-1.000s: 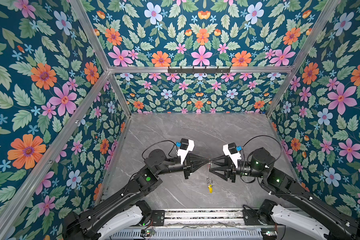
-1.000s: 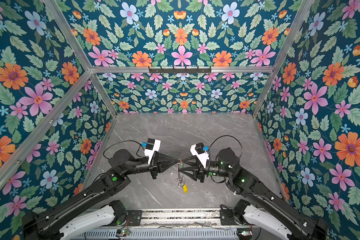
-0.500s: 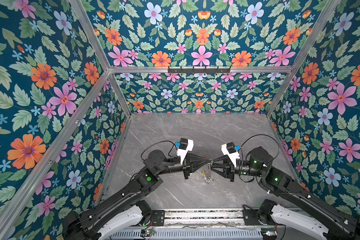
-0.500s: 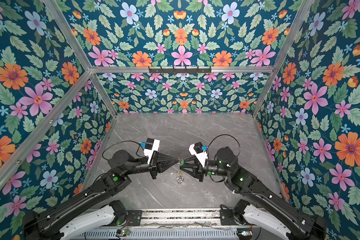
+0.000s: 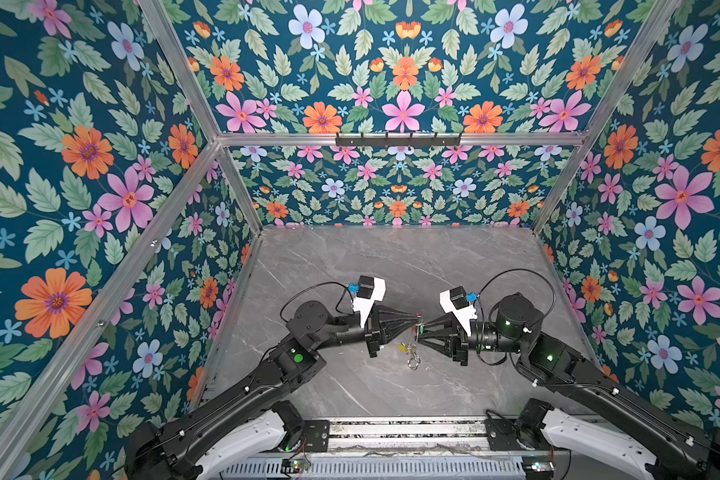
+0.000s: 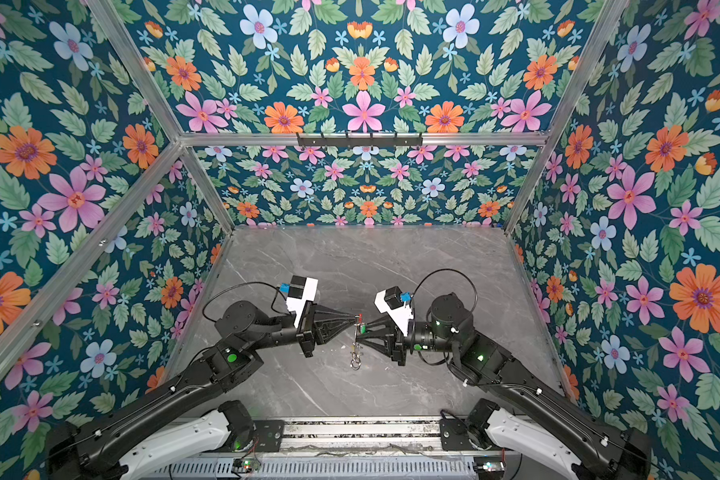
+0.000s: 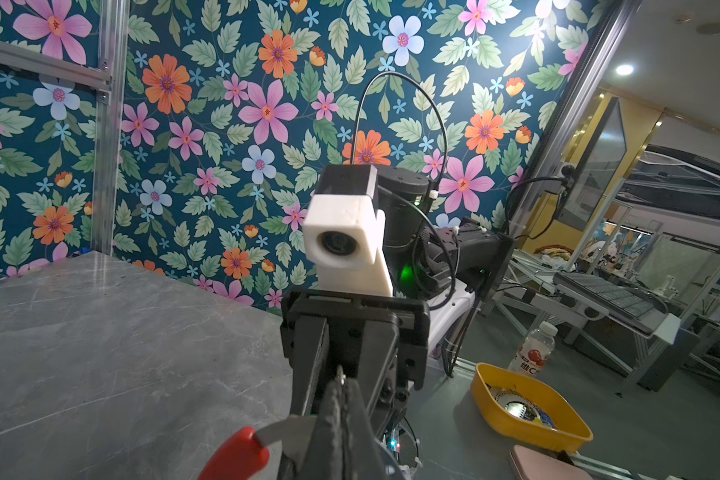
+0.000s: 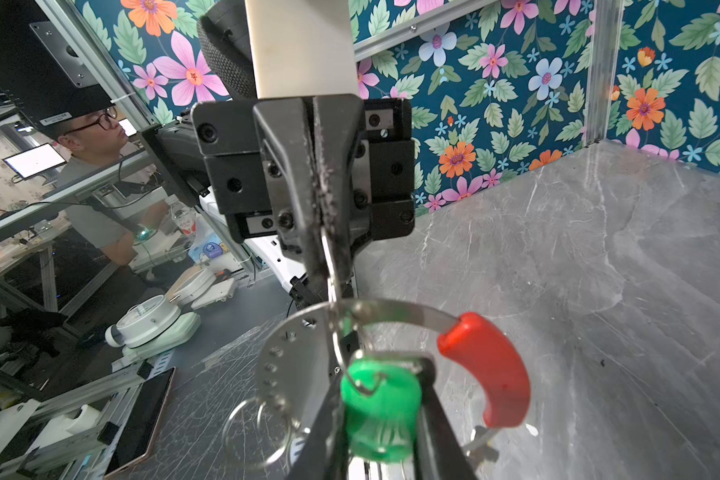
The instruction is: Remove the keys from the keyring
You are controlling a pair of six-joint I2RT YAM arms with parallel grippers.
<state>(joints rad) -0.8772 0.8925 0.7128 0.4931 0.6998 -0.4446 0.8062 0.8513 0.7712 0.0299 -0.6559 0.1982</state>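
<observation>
The right gripper (image 5: 421, 331) jaws, spread wide 1 second ago, now pinch the green-tagged key (image 8: 379, 411); the left gripper (image 5: 415, 321) jaws stay pressed on the keyring (image 8: 292, 365) (held above the table (image 5: 391, 270)). Pulling that key off looks next; the yellow-tagged key (image 5: 403, 347) dangles beneath.

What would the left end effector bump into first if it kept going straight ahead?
Probably the right end effector, gripping the green-tagged key and facing it almost tip to tip. Only the keyring that the left end effector pinches lies between.
</observation>
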